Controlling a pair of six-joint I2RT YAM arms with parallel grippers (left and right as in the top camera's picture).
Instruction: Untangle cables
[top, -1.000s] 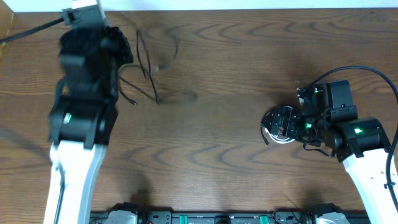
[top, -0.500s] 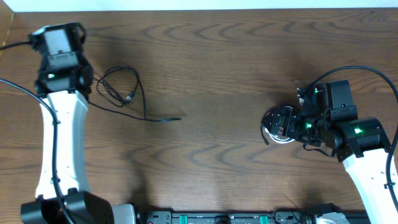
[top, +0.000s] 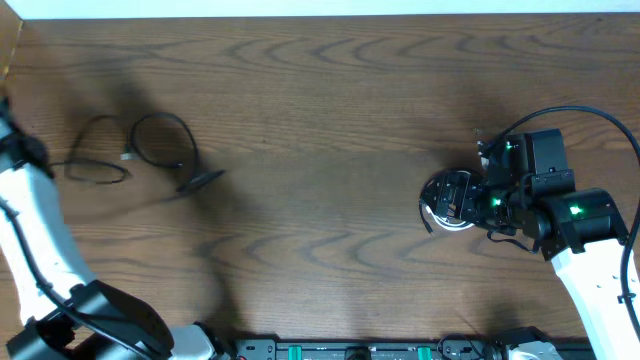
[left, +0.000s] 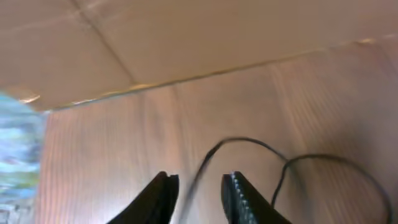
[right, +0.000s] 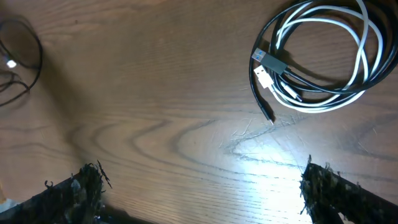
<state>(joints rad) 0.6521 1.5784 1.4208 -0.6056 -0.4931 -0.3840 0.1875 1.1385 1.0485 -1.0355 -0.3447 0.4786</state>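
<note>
Cable, black and loose (left: 245, 139), ran up out of the gap between the left jaws in the left wrist view. The left jaws stood slightly apart, the gap wider than the cord. Left fingers (left: 239, 196) sat at 6 o'clock in that view. The shot was blurred, so I cannot tell whether the cord touched either finger. From the gap the cord curved toward 12, then bent off toward 3 into a second arc.

Right jaws were wide apart with nothing between them. Right fingers (right: 78, 186) showed at the 7 and 5 o'clock corners of the right wrist view, over bare table (top: 330, 100). A coiled bundle (right: 357, 68) lay toward 1 o'clock from those jaws, flat on the table and clear of both fingers. It held a white cable (right: 292, 102) wound together with a second black cable (right: 260, 99). Plug ends poked out on its 9 o'clock side.

Overhead, the loose black cable lay in open loops at the table's 9 o'clock side, near the left arm (top: 35, 230). The left jaws were out of that frame. The bundle sat at the 3 o'clock side, at the tip of the right arm (top: 590, 240), well apart from the loose cable.
</note>
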